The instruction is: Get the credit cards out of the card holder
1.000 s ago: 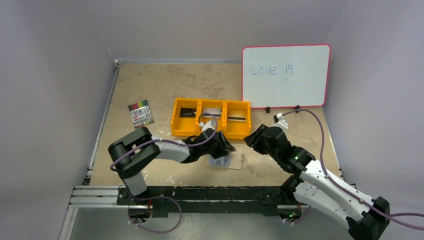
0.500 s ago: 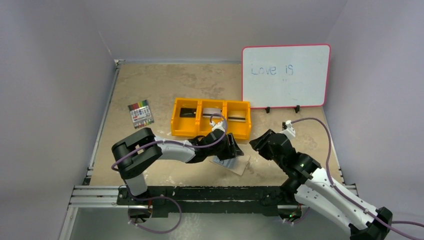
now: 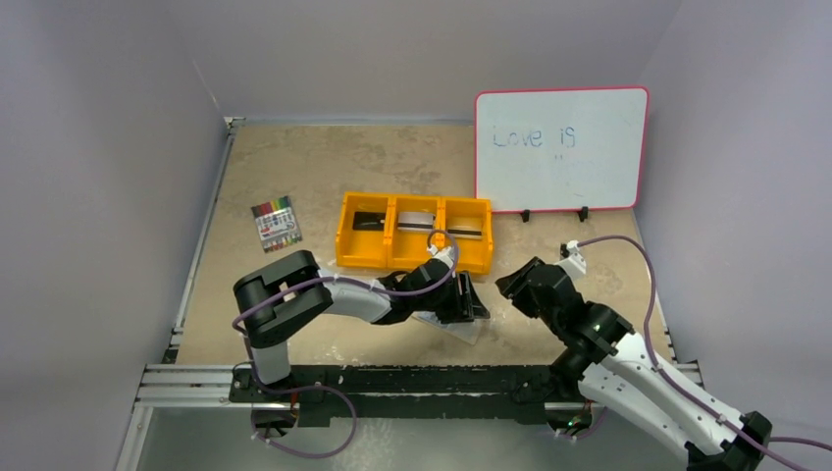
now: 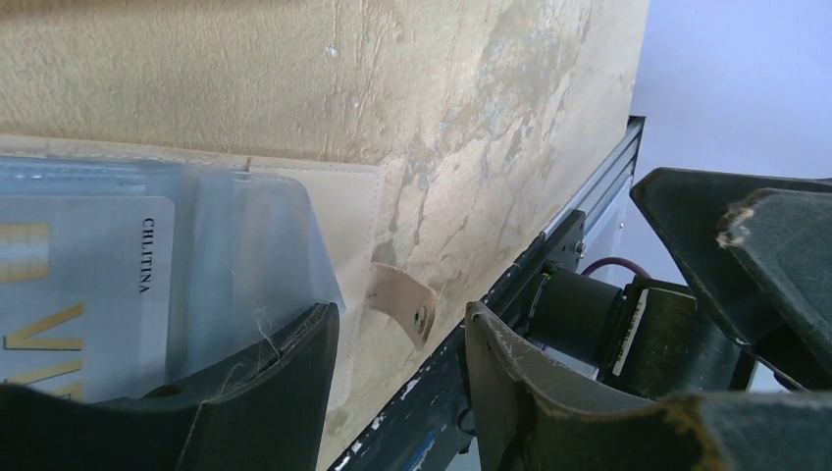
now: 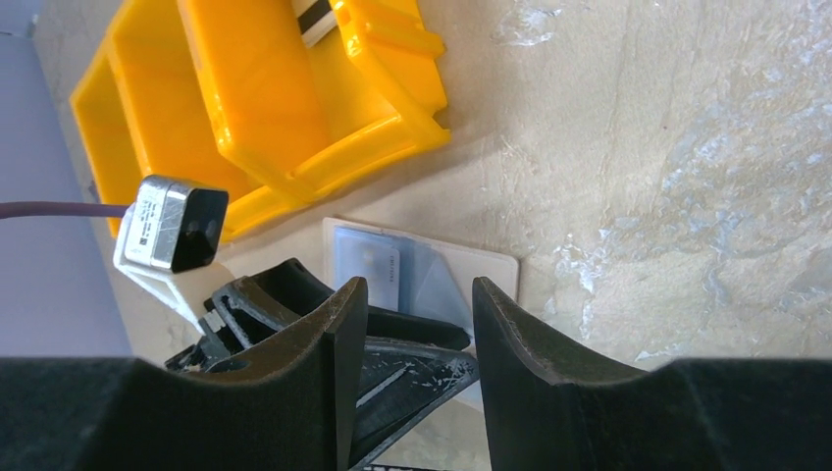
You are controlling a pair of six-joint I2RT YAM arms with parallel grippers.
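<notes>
the card holder (image 5: 442, 270) lay open on the bench (image 5: 638, 147); left jaws stood apart at its edge, right jaws apart above it, both empty.

Two-armed robot, left arm (image 3: 343, 297) and right arm (image 3: 638, 368) in white shells with black joints, purple cables (image 5: 59, 209) trailing along both, matte black jaws with scuffed, chipped edges, silver-and-black camera box (image 5: 175, 222) on the left wrist
</notes>
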